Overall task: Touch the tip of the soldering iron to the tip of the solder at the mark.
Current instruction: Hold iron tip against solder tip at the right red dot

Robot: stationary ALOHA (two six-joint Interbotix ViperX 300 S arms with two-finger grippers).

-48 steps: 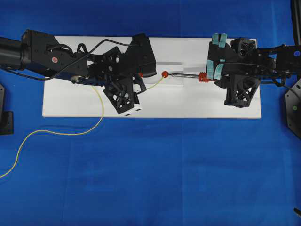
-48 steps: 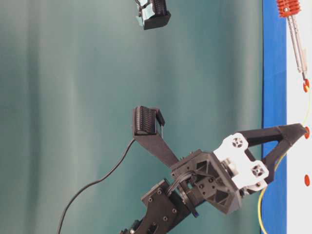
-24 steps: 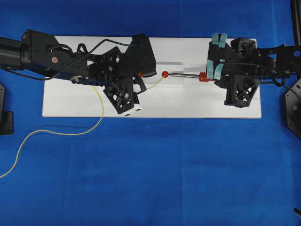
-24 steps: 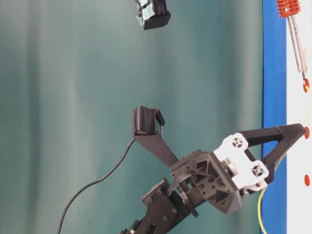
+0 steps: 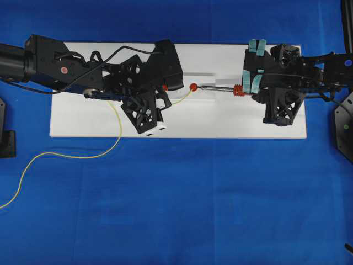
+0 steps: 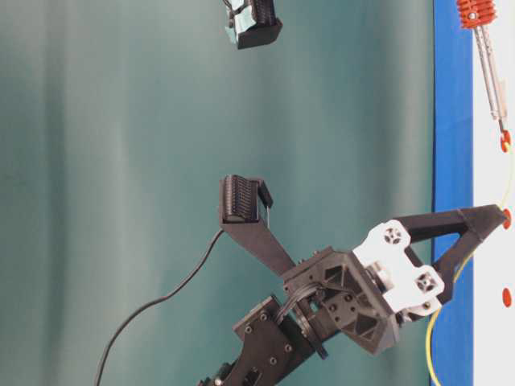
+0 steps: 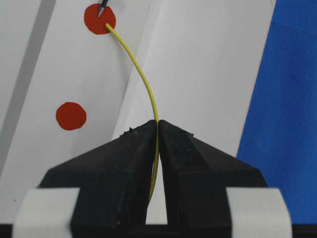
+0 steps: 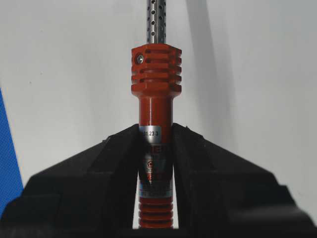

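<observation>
Where thin yellow solder [image 7: 143,79] curves — round red mark [image 7: 99,19].

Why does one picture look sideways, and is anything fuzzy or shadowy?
The table-level view is turned on its side, so the white board runs down its right edge. The left wrist view is sharp on the solder. In the right wrist view the soldering iron looks crisp and casts a soft grey shadow to its right.

Yellow solder [image 7: 143,82], orange-red soldering iron [image 8: 154,106] handle, red dots [image 7: 71,116], white board [image 5: 220,118], blue cloth [image 5: 193,199]
</observation>
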